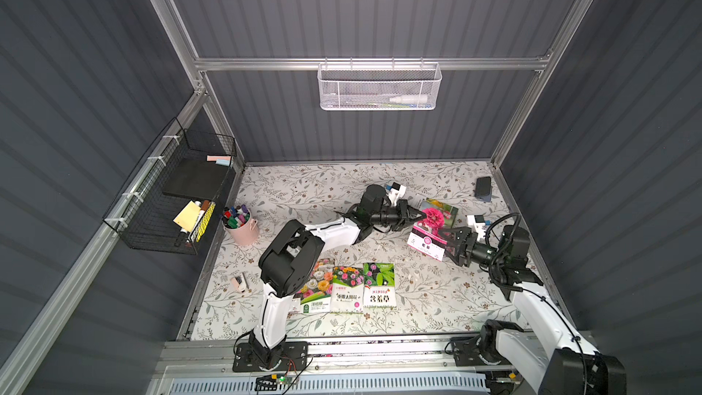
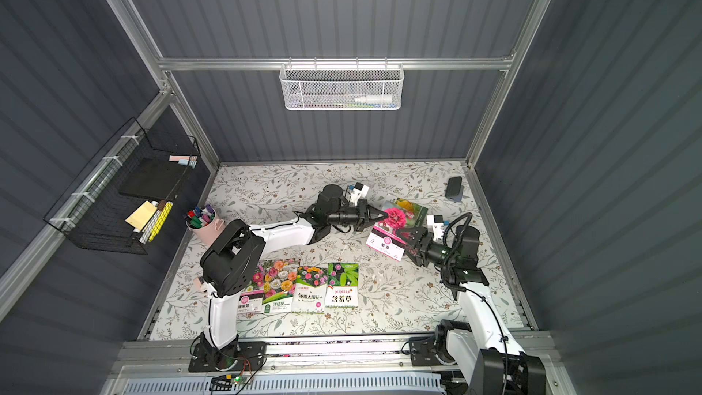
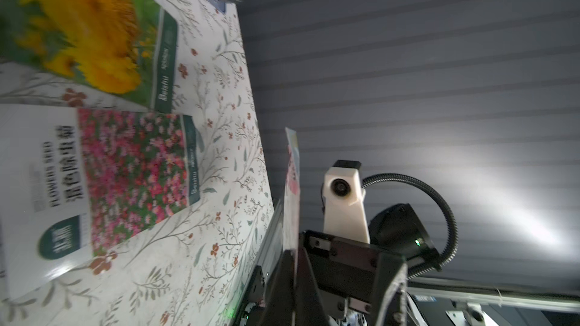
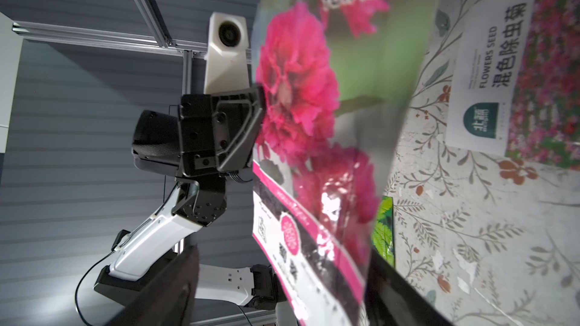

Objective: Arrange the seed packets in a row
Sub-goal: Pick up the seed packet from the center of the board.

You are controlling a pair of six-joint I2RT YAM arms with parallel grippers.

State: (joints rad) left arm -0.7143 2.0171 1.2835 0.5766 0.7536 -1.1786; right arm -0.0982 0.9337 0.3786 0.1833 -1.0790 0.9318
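Note:
A seed packet with a big pink carnation [image 1: 427, 235] [image 4: 298, 89] hangs tilted above the table at the right. My left gripper [image 1: 421, 217] [image 3: 295, 265] is shut on its far edge, and in the left wrist view the packet [image 3: 292, 189] shows edge-on. My right gripper [image 1: 446, 243] [image 4: 282, 290] stands open, its fingers [image 4: 169, 286] on either side of the packet's label end without pressing it. Two more packets lie behind: a yellow-flower one [image 3: 94, 32] and a mixed pink one [image 3: 125, 170] [image 4: 502, 73]. Several packets [image 2: 310, 289] lie side by side near the front, partly hidden by the left arm.
A pink cup of markers [image 1: 240, 227] stands at the left edge, with a black wire basket [image 1: 171, 191] on the wall beside it. A dark block [image 1: 483, 187] lies in the back right corner. A small pink object [image 1: 239, 283] lies front left. A white mesh basket [image 1: 380, 87] hangs on the back wall.

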